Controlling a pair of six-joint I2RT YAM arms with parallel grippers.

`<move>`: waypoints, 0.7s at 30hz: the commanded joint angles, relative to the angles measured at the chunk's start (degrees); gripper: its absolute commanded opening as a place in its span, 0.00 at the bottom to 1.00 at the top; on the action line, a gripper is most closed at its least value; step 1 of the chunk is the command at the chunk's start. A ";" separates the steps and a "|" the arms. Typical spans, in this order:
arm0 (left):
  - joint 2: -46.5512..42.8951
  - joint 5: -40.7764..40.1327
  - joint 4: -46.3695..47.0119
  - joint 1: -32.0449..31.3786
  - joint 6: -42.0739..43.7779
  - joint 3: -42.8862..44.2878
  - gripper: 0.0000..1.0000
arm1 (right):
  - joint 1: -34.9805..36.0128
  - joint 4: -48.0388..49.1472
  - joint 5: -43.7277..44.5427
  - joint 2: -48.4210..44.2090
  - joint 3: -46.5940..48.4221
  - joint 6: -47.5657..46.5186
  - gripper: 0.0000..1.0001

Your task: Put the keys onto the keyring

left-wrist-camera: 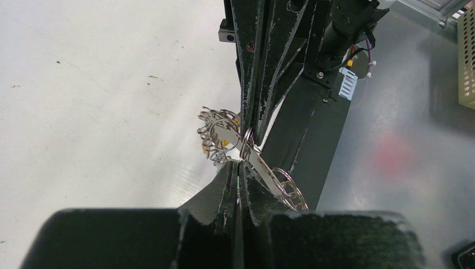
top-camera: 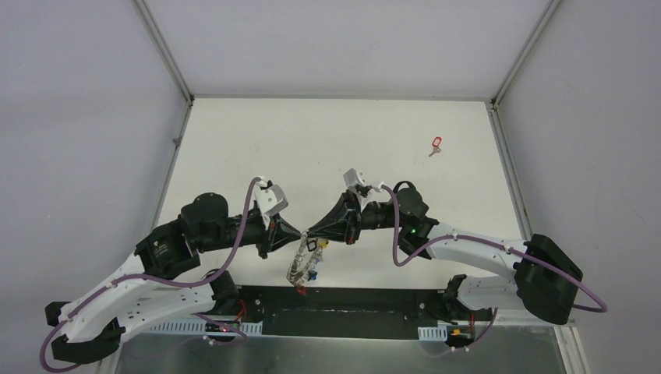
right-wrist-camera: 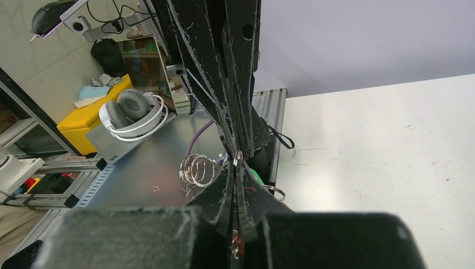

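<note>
The keyring (top-camera: 302,263) hangs in the air between my two grippers, above the table's near edge, with yellow, blue and red tagged keys on it. My left gripper (top-camera: 302,232) is shut on the keyring's edge; its flat band (left-wrist-camera: 275,178) runs past my left fingertips (left-wrist-camera: 231,168). My right gripper (top-camera: 312,232) meets it tip to tip and is shut on a small split ring (right-wrist-camera: 238,157) of the keyring. Loose split rings (right-wrist-camera: 196,168) hang beside it. One red-tagged key (top-camera: 436,143) lies alone on the table at the far right.
The white table (top-camera: 335,148) has white walls behind and at both sides. A black base rail (top-camera: 335,300) runs along the near edge under the keyring. Headphones (right-wrist-camera: 132,114) and clutter lie off the table, beyond the arms.
</note>
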 commanded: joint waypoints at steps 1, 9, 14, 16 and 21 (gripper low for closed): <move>0.51 -1.91 0.44 -0.40 0.41 -0.22 0.03 | 0.25 5.42 -0.33 -2.60 0.65 -0.09 0.00; 2.17 -0.32 3.58 -0.43 0.21 -1.62 0.03 | 0.25 5.46 -0.24 -3.07 0.70 -0.12 0.00; 2.47 0.37 6.42 -0.42 0.70 -3.10 0.03 | 0.25 5.46 -0.24 -3.30 0.68 -0.17 0.00; 2.48 0.71 7.74 -0.44 0.90 -3.97 0.02 | 0.25 5.46 -0.40 -3.35 0.75 -0.19 0.00; 1.71 4.19 13.25 -0.39 3.57 -7.04 0.00 | 0.25 6.01 -0.50 -3.52 0.54 -0.10 0.00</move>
